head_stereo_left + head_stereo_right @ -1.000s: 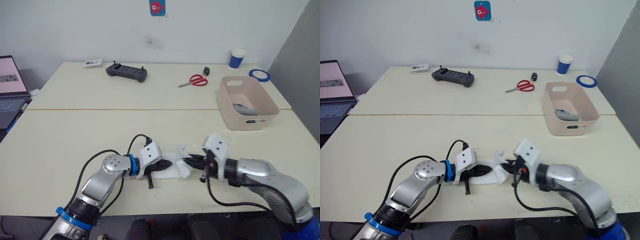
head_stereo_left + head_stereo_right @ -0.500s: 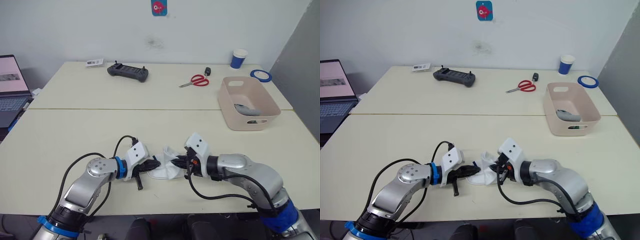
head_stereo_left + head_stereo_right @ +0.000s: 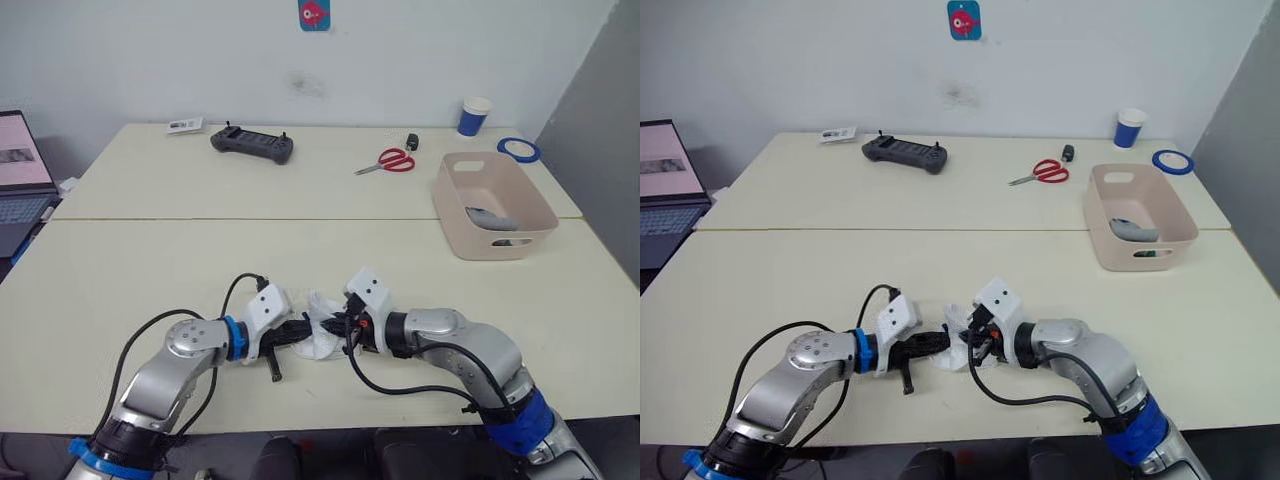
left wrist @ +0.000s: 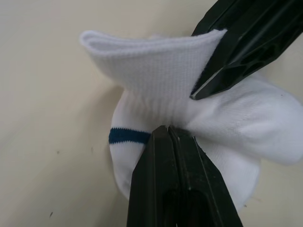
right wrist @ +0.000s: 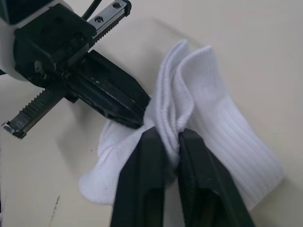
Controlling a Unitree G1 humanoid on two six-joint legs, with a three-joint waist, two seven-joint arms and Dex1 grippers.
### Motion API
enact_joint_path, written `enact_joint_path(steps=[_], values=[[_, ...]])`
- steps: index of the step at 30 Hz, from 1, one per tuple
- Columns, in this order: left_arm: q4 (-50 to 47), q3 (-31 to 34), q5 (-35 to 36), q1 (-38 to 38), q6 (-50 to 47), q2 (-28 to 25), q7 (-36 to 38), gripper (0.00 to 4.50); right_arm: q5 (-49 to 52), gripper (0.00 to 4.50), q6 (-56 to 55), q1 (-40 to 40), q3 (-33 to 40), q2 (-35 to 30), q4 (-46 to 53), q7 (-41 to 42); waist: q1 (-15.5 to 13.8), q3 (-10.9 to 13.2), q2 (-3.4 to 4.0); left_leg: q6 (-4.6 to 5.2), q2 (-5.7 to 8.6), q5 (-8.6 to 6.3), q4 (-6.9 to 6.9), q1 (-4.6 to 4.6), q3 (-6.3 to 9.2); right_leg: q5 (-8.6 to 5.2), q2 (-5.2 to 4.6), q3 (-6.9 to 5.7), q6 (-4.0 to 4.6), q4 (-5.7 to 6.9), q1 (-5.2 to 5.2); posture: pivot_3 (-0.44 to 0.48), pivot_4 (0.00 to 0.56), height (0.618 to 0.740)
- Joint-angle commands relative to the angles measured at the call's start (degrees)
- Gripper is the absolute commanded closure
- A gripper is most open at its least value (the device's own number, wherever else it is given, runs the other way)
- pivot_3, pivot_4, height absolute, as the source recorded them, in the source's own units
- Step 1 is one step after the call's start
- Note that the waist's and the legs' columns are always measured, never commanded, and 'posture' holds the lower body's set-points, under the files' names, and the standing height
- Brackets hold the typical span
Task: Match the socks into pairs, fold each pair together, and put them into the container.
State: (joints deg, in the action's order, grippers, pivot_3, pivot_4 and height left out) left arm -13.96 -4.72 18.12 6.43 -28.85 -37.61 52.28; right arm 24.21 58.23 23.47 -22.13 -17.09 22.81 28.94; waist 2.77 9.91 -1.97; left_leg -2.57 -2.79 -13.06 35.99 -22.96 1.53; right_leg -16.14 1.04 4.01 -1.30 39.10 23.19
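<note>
White ribbed socks (image 5: 208,109) bunch near the table's (image 3: 150,270) front edge, pinched by my left end effector (image 4: 166,130) and right end effector (image 5: 165,137); my left wrist view reveals a blue cuff stripe (image 4: 129,135).

Low in the frame, centre: socks (image 3: 318,336) on the table (image 3: 150,260), between left gripper (image 3: 303,331) and right gripper (image 3: 335,325). Right of centre: container (image 3: 492,206), sock (image 3: 490,219) inside. Upper centre: scissors (image 3: 386,161), controller (image 3: 252,144).

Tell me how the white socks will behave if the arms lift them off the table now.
The white socks look soft and floppy: the knit is bunched and folded where the left tool and right tool pinch it, so free ends would likely droop. Probably very light, and unlikely to slip from shut fingers.
</note>
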Motion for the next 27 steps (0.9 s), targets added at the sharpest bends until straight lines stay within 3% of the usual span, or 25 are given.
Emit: enact_joint_path(steps=[1, 6, 9, 12, 15, 20, 27], values=[[-2.72, 5.94, 3.17, -1.35, -2.13, -1.34, -1.18, 4.5, 2.83, 2.62, 0.38, 1.09, 0.91, -1.31, 5.56, 2.99, 0.14, 0.01, 0.01, 0.0, 0.0, 0.0, 0.0, -0.01, 0.02, 0.0, 0.0, -0.02, 0.0, 0.0, 0.0, 0.0, 0.15, 0.74], [-2.06, 10.59, 4.6, -0.7, -2.25, -2.11, -2.23, 4.5, 6.22, 0.88, 1.49, 2.14, 2.5, -4.44, 10.03, 6.09, 0.13, 0.02, 0.0, 0.0, 0.04, 0.0, 0.01, -0.03, 0.01, 0.0, -0.05, -0.02, 0.0, -0.02, -0.01, 0.0, 0.15, 0.74], [-2.38, 12.63, 6.85, 2.29, -3.47, -2.64, -1.88, 4.5, 7.18, 0.88, 0.8, 2.66, 4.2, -6.25, 10.6, 7.3, 0.03, 0.03, -0.02, 0.0, 0.06, 0.0, 0.04, -0.02, -0.01, 0.01, -0.07, -0.02, -0.02, -0.02, -0.02, 0.0, 0.15, 0.74], [-4.34, 12.01, 9.16, 5.65, -5.07, -3.88, 0.34, 4.5, 3.93, 1.59, -2.46, 3.07, 4.02, -7.25, 7.86, 5.91, 0.06, 0.04, -0.03, 0.0, 0.07, 0.0, 0.04, -0.03, -0.02, 0.02, -0.07, -0.02, -0.03, -0.02, -0.02, 0.0, 0.15, 0.74], [-7.45, 8.2, 10.6, 8.26, -6.43, -5.15, 3.36, 4.5, -1.54, 2.67, -6.88, 3.19, 1.32, -7.37, 3.27, 3.99, 0.12, 0.04, -0.03, 0.0, 0.06, 0.0, 0.01, -0.02, -0.04, 0.01, -0.06, 0.0, -0.03, -0.04, -0.01, 0.0, 0.15, 0.74], [-5.69, -1.5, 2.86, 9.19, -0.12, -6.67, 6.56, 4.5, -7.71, 4.49, -12.2, 3.11, -2.98, -6.41, -2.55, 3.79, 0.36, 0.04, -0.02, 0.0, 0.07, 0.0, -0.02, -0.03, -0.08, -0.01, -0.03, 0.06, -0.01, -0.08, 0.02, 0.0, 0.15, 0.74], [1.9, -6.85, -4.42, 8.12, 6.23, -8.33, 8.49, 4.5, -12.11, 4.49, -14.04, 2.8, -4.74, -6.45, -6.24, 4.22, 0.39, 0.05, -0.01, 0.0, 0.04, 0.0, -0.02, -0.03, -0.05, -0.03, 0.01, 0.04, 0.02, -0.03, 0.04, 0.0, 0.15, 0.74]])
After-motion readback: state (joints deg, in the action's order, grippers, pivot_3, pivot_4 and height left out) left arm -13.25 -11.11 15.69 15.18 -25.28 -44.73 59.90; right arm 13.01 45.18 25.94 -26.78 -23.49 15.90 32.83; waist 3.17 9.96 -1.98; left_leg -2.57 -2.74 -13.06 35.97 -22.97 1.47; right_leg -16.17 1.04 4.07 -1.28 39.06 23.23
